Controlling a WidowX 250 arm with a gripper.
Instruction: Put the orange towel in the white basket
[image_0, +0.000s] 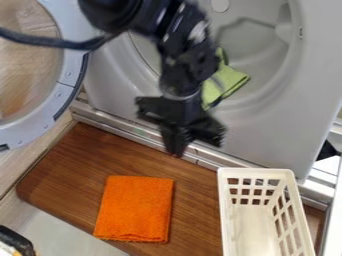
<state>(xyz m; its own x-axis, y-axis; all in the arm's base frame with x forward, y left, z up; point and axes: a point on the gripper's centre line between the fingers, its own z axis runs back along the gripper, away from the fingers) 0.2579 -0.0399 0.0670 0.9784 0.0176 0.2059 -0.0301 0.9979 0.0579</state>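
One folded orange towel (137, 210) lies at the wooden board's (200, 192) near edge, left of one white basket (256, 173). The end effector (176, 149) hangs above the far edge; whether apart or together, I cannot tell. One green cloth (229, 80) lies in the washing machine (284, 142).

You get soft, fairly bright light – its source is unclear – with grey shading inside the drum (252, 47) and pale glints on the black arm (182, 60).
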